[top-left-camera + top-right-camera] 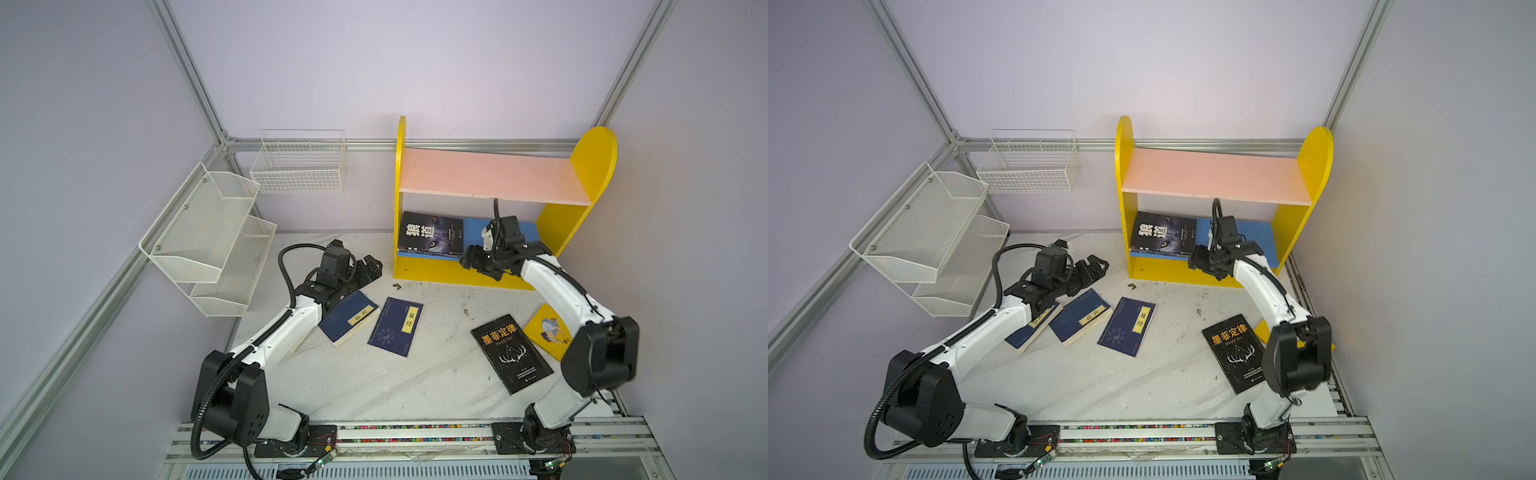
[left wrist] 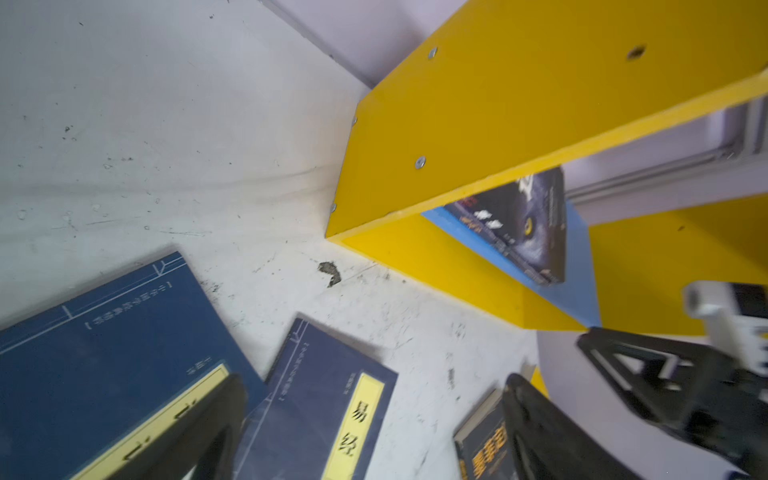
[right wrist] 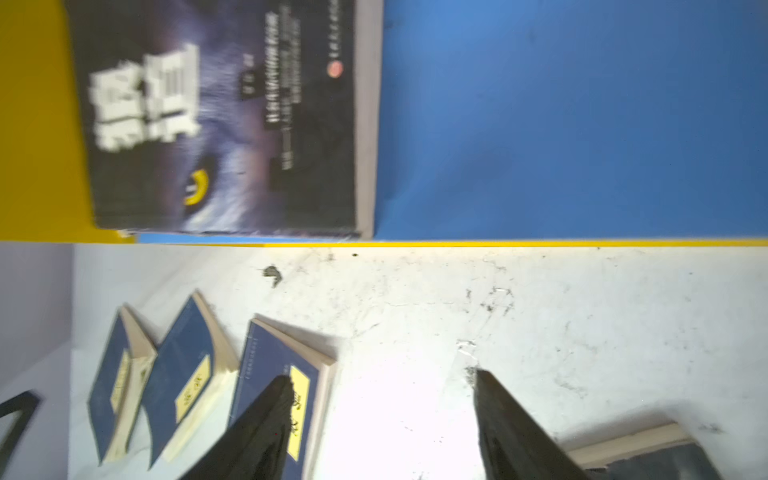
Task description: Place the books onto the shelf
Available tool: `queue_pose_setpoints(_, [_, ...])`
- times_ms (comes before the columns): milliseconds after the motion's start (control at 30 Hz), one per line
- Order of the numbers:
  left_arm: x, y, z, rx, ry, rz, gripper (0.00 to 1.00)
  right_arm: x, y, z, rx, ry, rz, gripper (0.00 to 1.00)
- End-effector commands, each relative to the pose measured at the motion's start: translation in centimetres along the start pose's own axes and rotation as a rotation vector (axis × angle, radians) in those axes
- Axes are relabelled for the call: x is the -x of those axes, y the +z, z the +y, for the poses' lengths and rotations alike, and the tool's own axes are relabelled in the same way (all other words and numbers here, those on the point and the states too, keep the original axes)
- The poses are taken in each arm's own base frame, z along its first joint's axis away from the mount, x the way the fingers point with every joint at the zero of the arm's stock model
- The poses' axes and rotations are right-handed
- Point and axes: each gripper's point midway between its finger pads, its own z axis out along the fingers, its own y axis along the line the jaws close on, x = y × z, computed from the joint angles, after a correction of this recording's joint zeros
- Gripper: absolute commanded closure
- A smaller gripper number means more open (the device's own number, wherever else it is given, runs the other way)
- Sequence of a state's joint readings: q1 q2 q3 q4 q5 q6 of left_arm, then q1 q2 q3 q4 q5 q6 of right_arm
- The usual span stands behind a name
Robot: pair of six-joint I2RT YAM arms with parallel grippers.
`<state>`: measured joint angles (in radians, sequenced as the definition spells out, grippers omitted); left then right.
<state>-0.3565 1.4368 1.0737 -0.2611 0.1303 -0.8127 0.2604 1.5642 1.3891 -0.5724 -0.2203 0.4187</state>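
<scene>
left gripper (image 1: 372, 266): jaws apart, empty, just beyond navy books (image 1: 395, 326)
right gripper (image 1: 468, 259): jaws apart, empty, at shelf (image 1: 590, 166) front
wolf book (image 1: 430, 232): lying on blue lower board
step: likely between placings
next: edge grip on a flat book on the table (image 1: 415, 386)

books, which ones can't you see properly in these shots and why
Yellow book: partly behind the right arm in both top views.
Leftmost navy book: mostly under the left arm in both top views.
Wolf book: title blurred in the right wrist view.
Black antler book: cut off by the picture edge in the left wrist view.
</scene>
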Motion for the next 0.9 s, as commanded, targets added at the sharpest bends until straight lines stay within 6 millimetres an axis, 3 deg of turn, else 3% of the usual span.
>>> queue_pose_setpoints(0, [-4.2,0.9,2.0,0.080,0.220,0.193,0.01,-0.7,-2.2,4.9,0.258,0.113,-0.165,0.33])
queue_pose_setpoints(67, [-5.8,1.3,2.6,0.098,0.271,0.234,0.00,-2.9,-1.7,5.8,0.320,0.135,-0.179,0.33])
queue_pose_setpoints(167, [-8.4,2.2,4.8,0.129,0.260,0.295,0.00,-5.6,0.6,5.6,0.248,0.086,-0.160,0.32])
queue_pose_setpoints(233, [-9.7,2.7,5.9,0.144,0.236,0.332,0.00,-7.9,3.0,5.8,0.202,0.044,-0.111,0.31])
queue_pose_setpoints(400, [-11.7,4.6,6.9,0.117,0.178,0.364,0.00,-12.2,7.6,7.9,0.271,0.029,-0.014,0.31])
queue_pose_setpoints(500, [-12.5,5.3,7.3,0.134,0.159,0.392,0.01,-13.2,9.5,8.8,0.252,0.007,0.018,0.33])
queue_pose_setpoints(633, [-14.2,5.8,8.7,0.174,0.120,0.425,0.00,-13.7,11.3,7.6,0.168,-0.002,0.008,0.32])
queue_pose_setpoints(733, [-16.4,6.2,10.1,0.205,0.069,0.486,0.00,-15.4,13.0,6.3,0.114,-0.013,0.069,0.34])
queue_pose_setpoints(867, [-18.5,6.8,9.0,0.163,0.079,0.558,0.01,-16.5,13.8,5.7,0.098,-0.042,0.103,0.46])
